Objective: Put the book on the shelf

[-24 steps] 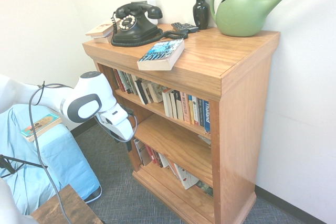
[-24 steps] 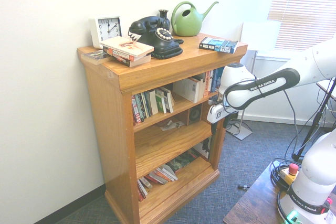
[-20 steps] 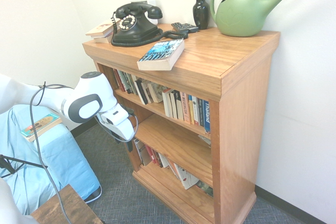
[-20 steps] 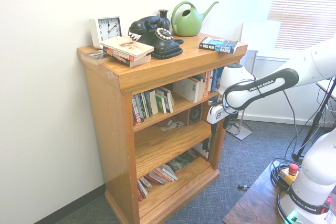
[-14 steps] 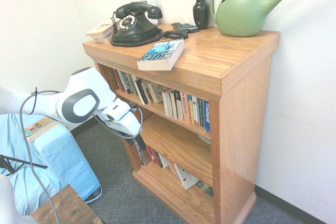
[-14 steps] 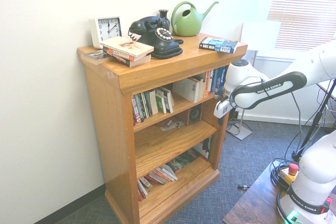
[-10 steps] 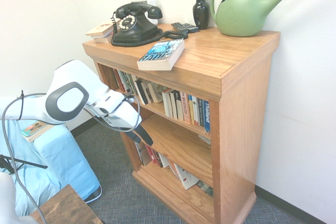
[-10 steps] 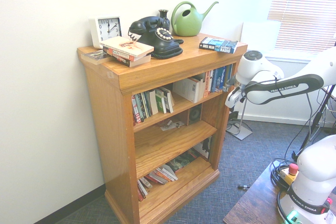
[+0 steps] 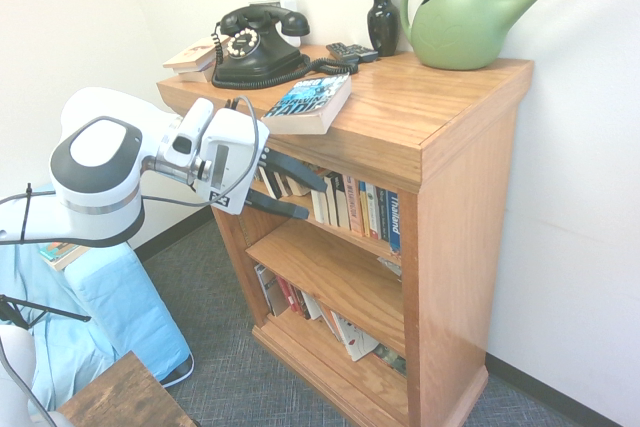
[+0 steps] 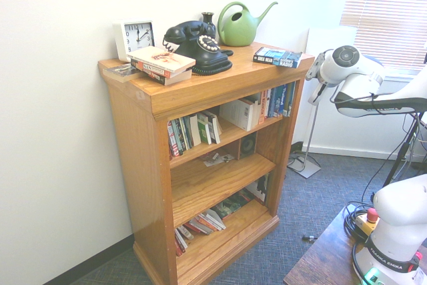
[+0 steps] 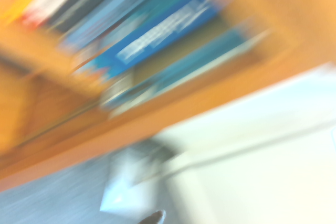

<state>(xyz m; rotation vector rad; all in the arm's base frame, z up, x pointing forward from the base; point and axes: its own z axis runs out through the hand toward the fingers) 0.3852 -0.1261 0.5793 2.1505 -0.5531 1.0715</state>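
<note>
Shelf (image 9: 420, 127) top: book (image 9: 307, 103), clock (image 10: 135, 37)

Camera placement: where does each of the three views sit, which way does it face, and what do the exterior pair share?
First exterior view: raised, facing the honey-brown wooden bookcase; the white arm enters from the picture's left, open gripper at the upper inner board.
Second exterior view: opposite side, facing the bookcase's front; arm at the right, gripper.
Wrist view: blurred close-up of upright book spines; a gripper fingertip visible at the bottom edge.
Shared: both exterior views show the blue-teal paperback lying flat on top.
</note>
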